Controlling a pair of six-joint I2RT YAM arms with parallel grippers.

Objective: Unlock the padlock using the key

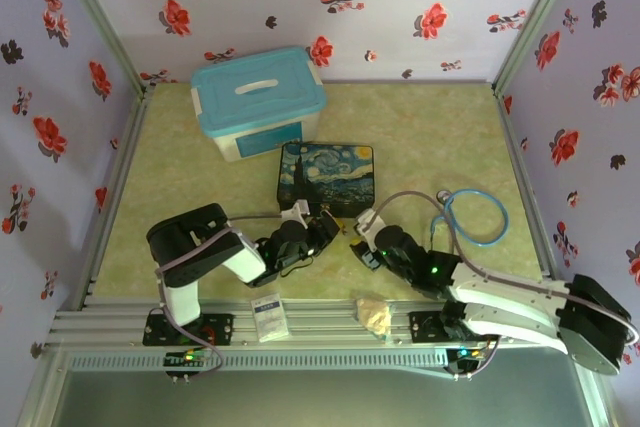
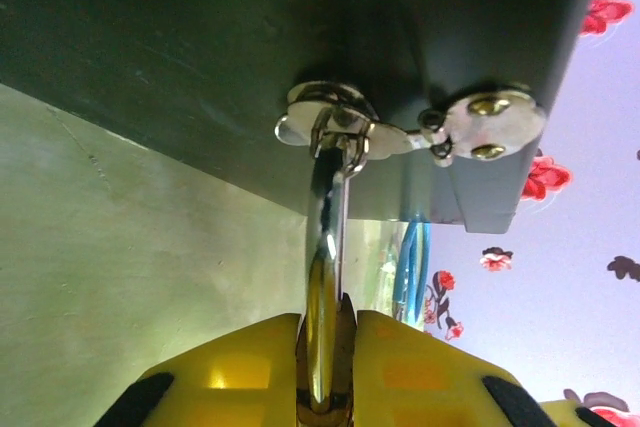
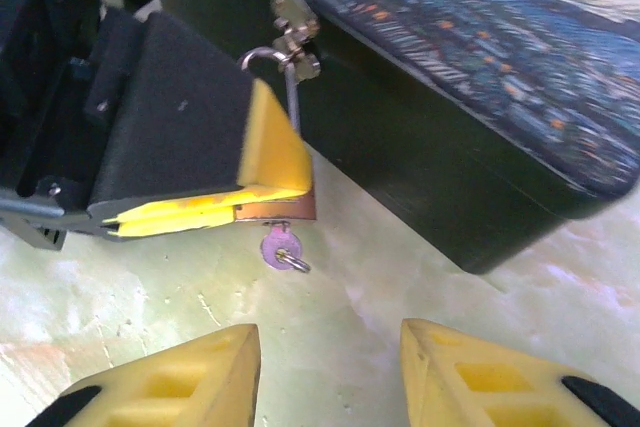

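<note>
Padlock [image 3: 276,209] pinched in left gripper [image 2: 328,342]; right gripper [image 3: 330,367] spread; tiny key [image 3: 279,246], likely slippery, best taken by its head.

Left gripper [image 2: 327,332] with yellow fingers [image 2: 240,372] clamped on padlock [image 2: 322,287], shackle [image 2: 327,197] through metal clasp [image 2: 345,127], dark box [image 2: 200,47], green tabletop [image 2: 120,247]

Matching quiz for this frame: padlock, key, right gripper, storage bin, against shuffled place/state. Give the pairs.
1 padlock
2 key
3 right gripper
4 blue-lidded storage bin

A open, holding nothing
B behind the painted box, toward the left
C clamped in the left gripper
D hanging at the padlock's bottom end

Pairs: 1-C, 2-D, 3-A, 4-B
</note>
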